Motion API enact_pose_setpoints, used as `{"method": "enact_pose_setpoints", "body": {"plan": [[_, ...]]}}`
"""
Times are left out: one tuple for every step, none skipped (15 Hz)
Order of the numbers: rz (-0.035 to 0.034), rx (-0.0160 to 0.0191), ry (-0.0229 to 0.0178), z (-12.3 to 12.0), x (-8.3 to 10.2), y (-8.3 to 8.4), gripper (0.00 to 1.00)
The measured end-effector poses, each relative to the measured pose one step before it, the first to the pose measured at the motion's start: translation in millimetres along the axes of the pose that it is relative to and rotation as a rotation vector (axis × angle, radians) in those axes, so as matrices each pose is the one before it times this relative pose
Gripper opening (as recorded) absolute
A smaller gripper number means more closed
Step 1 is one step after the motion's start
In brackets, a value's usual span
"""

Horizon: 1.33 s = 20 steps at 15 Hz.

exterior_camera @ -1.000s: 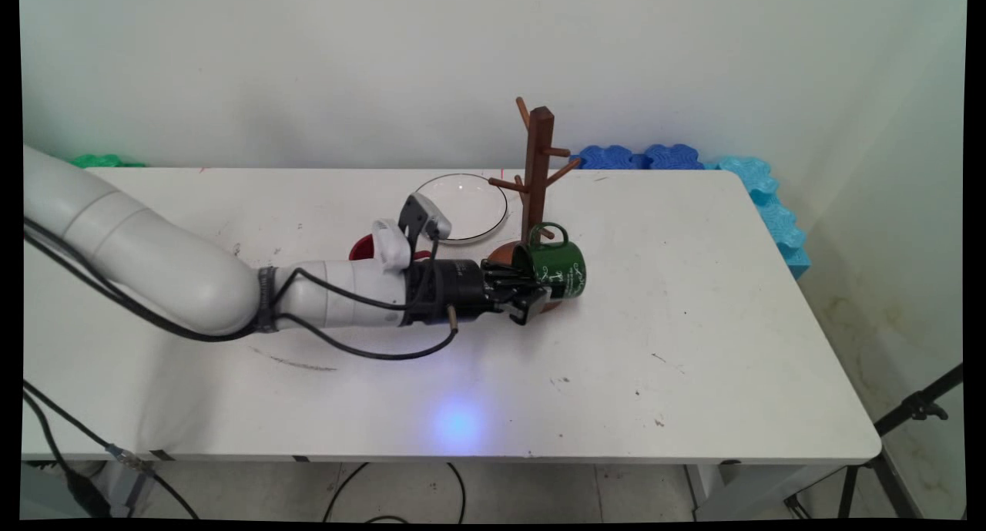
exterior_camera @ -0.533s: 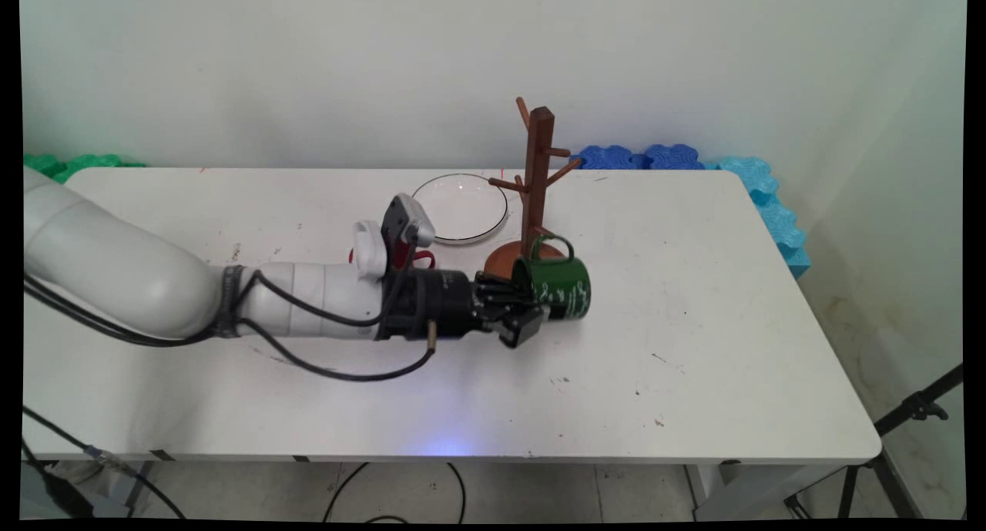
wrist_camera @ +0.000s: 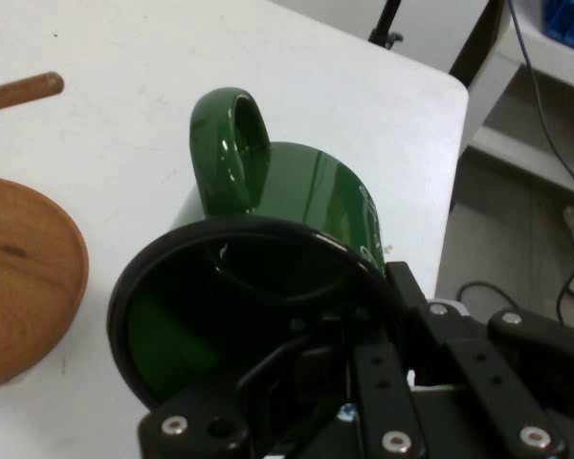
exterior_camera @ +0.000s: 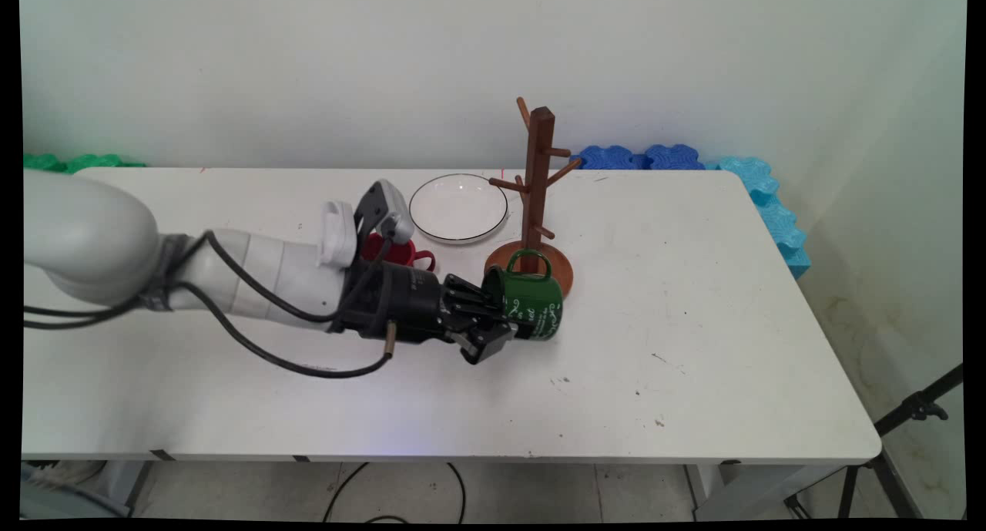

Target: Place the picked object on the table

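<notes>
My gripper [exterior_camera: 497, 324] is shut on the rim of a green mug [exterior_camera: 533, 303] with white lettering. The mug lies on its side in the grip, its handle [exterior_camera: 528, 262] up toward the wooden mug tree [exterior_camera: 537, 184]. In the hand view the green mug [wrist_camera: 306, 201] fills the middle, one finger inside its dark mouth and the other outside on the wall. The tree's round base [wrist_camera: 19, 277] lies just to the left of the mug there. The mug hangs low over the table in front of the tree's base [exterior_camera: 562, 269].
A white plate [exterior_camera: 458, 207] with a dark rim lies behind the tree's left side. A red mug [exterior_camera: 393, 251] stands behind my wrist, partly hidden. Blue foam pieces [exterior_camera: 762, 199] line the table's far right edge, green ones [exterior_camera: 69, 162] the far left.
The mug has come off the tree's low peg. My gripper has drawn it toward the near side and left, and higher, while the arm swung back to the left.
</notes>
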Motion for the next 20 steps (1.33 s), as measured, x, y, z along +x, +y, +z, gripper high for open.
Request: {"method": "enact_pose_setpoints", "body": {"plan": [[0.01626,0.00027,-0.01738,-4.51,5.87,2.15,0.00],[0.01736,0.00155,-0.01827,-4.01,5.15,1.39,0.00],[0.01188,0.00342,-0.01819,-4.27,2.49,3.20,0.00],[0.01340,0.00534,-0.02795,-3.44,4.24,0.17,0.00],[0.01220,0.00805,-0.02776,-2.85,3.62,-0.92,0.00],[0.01239,0.00777,-0.02849,-3.79,3.51,-1.13,0.00],[0.01047,0.00624,-0.02383,-3.42,3.14,-1.27,0.00],[0.01456,0.00698,-0.02808,-4.25,3.66,-1.71,0.00],[0.01721,0.00643,-0.03327,-5.63,4.03,-2.13,0.00],[0.00972,0.00359,-0.01818,-3.49,2.40,-1.34,0.00],[0.01486,0.00584,-0.02699,-5.71,3.48,-2.11,0.00],[0.01334,0.00508,-0.02541,-6.46,3.08,-2.19,0.00],[0.00967,0.00033,-0.01322,-4.52,2.25,-1.24,0.00],[0.01196,-0.00151,-0.01287,-3.98,2.47,-1.27,0.00],[0.01839,-0.00045,-0.02000,-5.73,2.98,-1.59,0.00],[0.02066,0.00098,-0.02514,-6.49,2.69,-1.61,0.00],[0.02182,0.00110,-0.02682,-5.80,2.81,-1.73,0.00],[0.01698,0.00138,-0.02280,-4.79,1.81,-1.29,0.00],[0.01669,0.00260,-0.02408,-4.43,1.18,-1.15,0.00],[0.02117,0.00338,-0.02845,-4.47,1.18,-1.63,0.00]]}}
